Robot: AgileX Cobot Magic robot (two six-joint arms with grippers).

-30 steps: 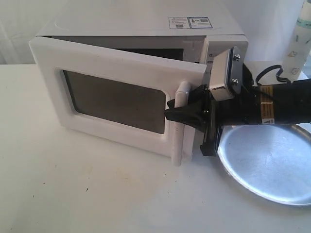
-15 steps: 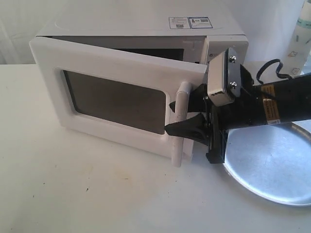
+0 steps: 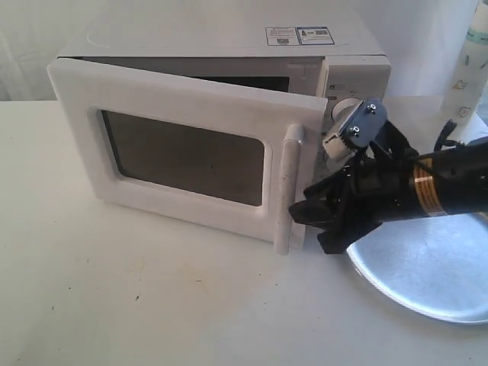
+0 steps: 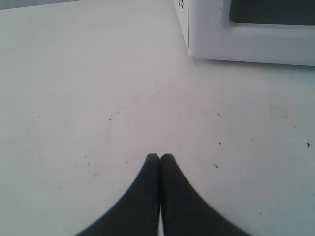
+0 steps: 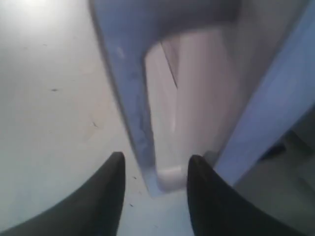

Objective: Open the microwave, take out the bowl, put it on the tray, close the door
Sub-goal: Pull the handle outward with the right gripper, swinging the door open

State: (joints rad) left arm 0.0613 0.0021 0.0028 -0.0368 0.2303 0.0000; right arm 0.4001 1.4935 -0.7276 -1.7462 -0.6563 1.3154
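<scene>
Right pincer stands parted close by the handle of the door.

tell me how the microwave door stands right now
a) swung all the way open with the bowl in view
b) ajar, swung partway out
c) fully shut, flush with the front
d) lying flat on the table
b: in the exterior view the door angles out from the microwave, with a dark gap behind its top edge and its handle side standing forward of the body.
</scene>
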